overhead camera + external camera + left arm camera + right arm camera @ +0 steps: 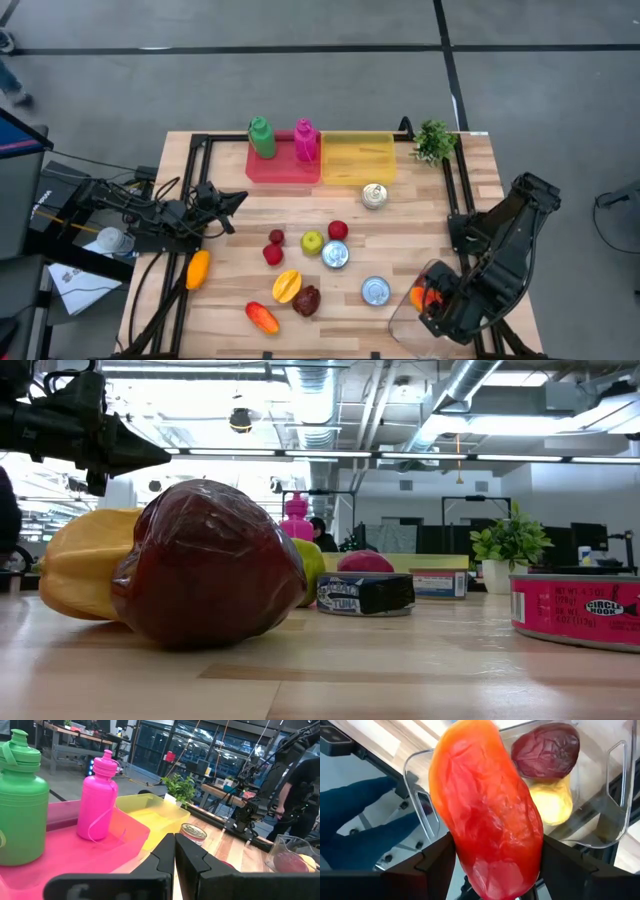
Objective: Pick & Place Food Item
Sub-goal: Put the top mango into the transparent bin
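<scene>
Two arms on my feed. Left gripper [238,198] sits pinched closed and empty at the table's left side, near the pink tray [283,166] with the green plastic bottle [262,138]. Right gripper [492,870] clamps the orange-red mango-shaped fruit [487,810], hanging over the clear plastic container [590,827] at the table's front right corner, dark red and yellow fruit inside.

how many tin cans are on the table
3. Gold-topped round tin can just in front of the yellow tray; blue-labelled tuna tin can mid-table; silver-topped tin can nearer the front edge. None seems hidden.
</scene>
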